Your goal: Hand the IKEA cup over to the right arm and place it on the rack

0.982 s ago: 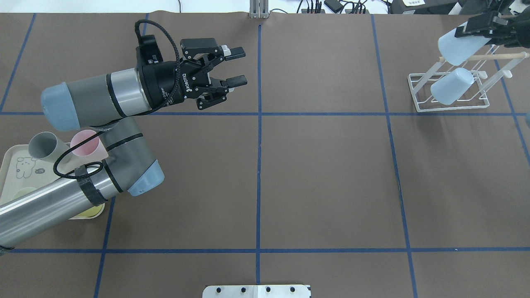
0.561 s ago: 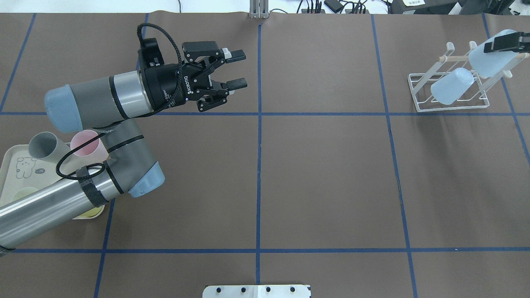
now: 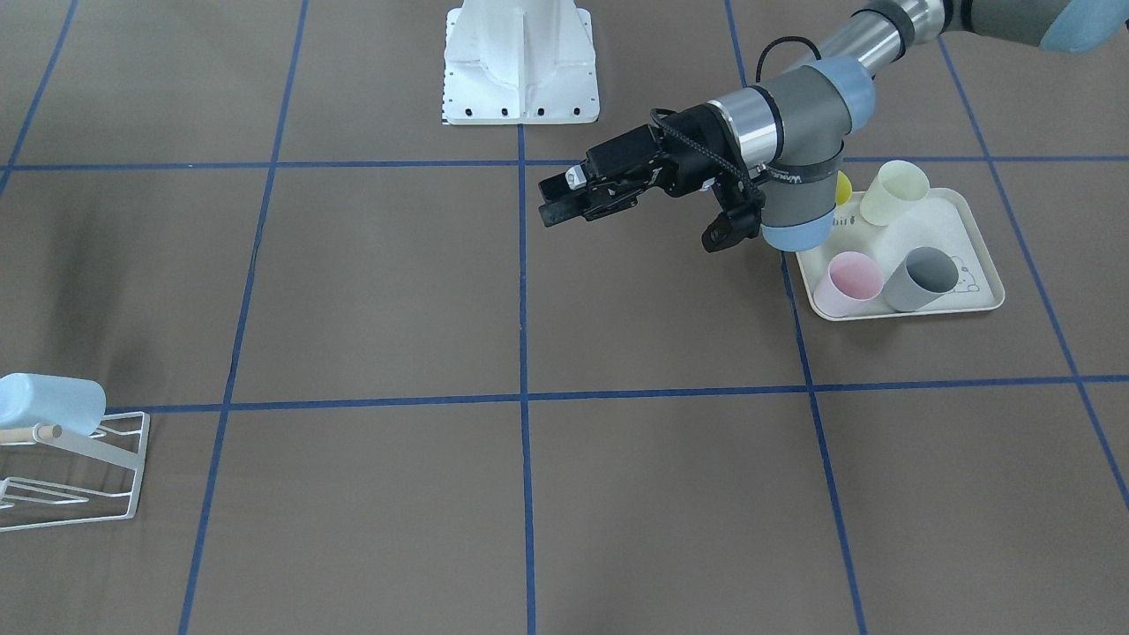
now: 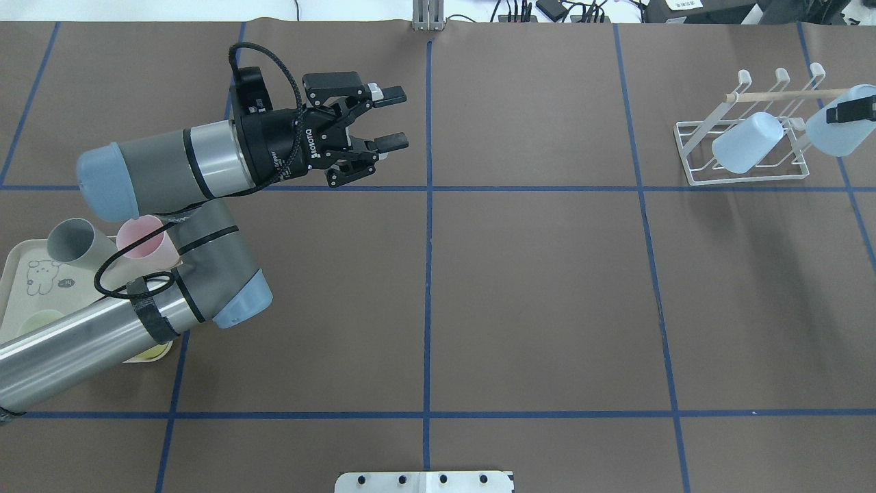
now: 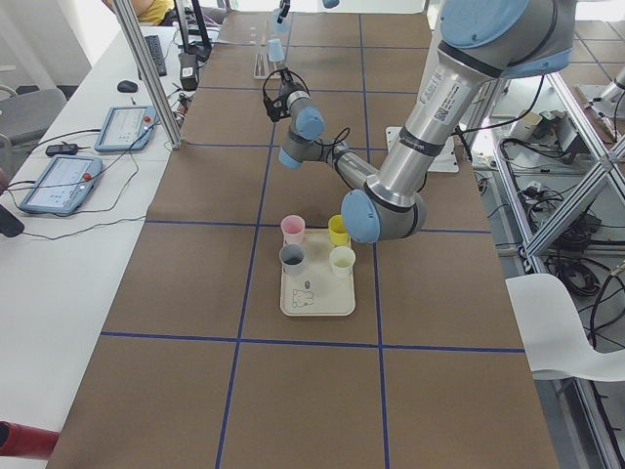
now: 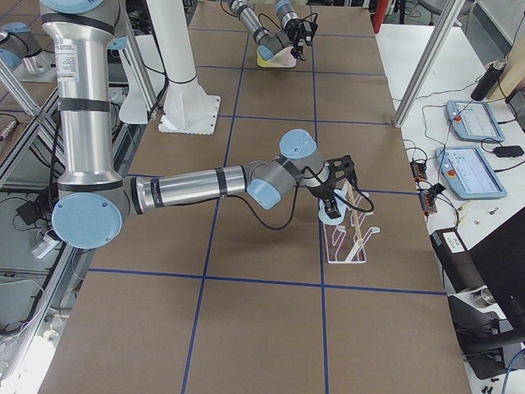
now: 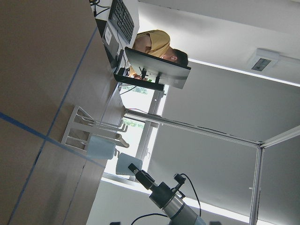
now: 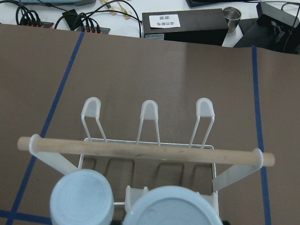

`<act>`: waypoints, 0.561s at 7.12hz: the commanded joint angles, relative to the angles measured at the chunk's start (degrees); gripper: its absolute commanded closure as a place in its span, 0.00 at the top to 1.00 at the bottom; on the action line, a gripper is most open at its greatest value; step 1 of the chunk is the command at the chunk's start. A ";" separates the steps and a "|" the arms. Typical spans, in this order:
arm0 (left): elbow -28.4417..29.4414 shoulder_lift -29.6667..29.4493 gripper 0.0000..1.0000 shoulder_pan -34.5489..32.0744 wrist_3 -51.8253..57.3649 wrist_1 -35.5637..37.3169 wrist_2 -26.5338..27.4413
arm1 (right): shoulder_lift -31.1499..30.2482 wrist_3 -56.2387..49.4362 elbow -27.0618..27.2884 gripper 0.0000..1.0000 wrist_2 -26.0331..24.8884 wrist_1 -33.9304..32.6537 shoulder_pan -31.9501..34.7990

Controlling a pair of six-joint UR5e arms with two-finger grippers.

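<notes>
My right gripper point(image 4: 846, 118) is shut on a light blue IKEA cup point(image 4: 825, 137) and holds it tilted over the right end of the white wire rack point(image 4: 746, 179), just below its wooden dowel point(image 4: 780, 96). A second light blue cup point(image 4: 746, 142) hangs on the rack's left prong. In the right wrist view the held cup's base point(image 8: 171, 206) sits low beside the racked cup point(image 8: 82, 197), in front of the dowel point(image 8: 140, 151). My left gripper point(image 4: 393, 116) is open and empty, hovering left of the table's centre line; it also shows in the front-facing view point(image 3: 556, 198).
A cream rabbit-print tray point(image 3: 970, 238) on the robot's left holds a pink cup point(image 3: 847, 282), a grey cup point(image 3: 922, 278), a cream cup point(image 3: 895, 192) and a yellow cup point(image 3: 842, 187). My left arm's elbow point(image 4: 226, 287) hangs over the tray's edge.
My right gripper has carried the blue cup from above the rack's left end to the right and down, to the rack's right end. The left arm has barely shifted.
</notes>
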 commanded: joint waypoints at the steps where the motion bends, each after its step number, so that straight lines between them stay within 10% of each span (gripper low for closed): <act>1: 0.10 0.08 0.70 0.06 0.00 0.01 0.09 | 2.39 0.16 -0.35 0.00 0.01 -2.36 -0.13; 4: 0.10 0.08 0.70 0.06 0.00 0.01 0.09 | 2.31 0.16 -1.32 0.00 0.10 -2.64 -0.13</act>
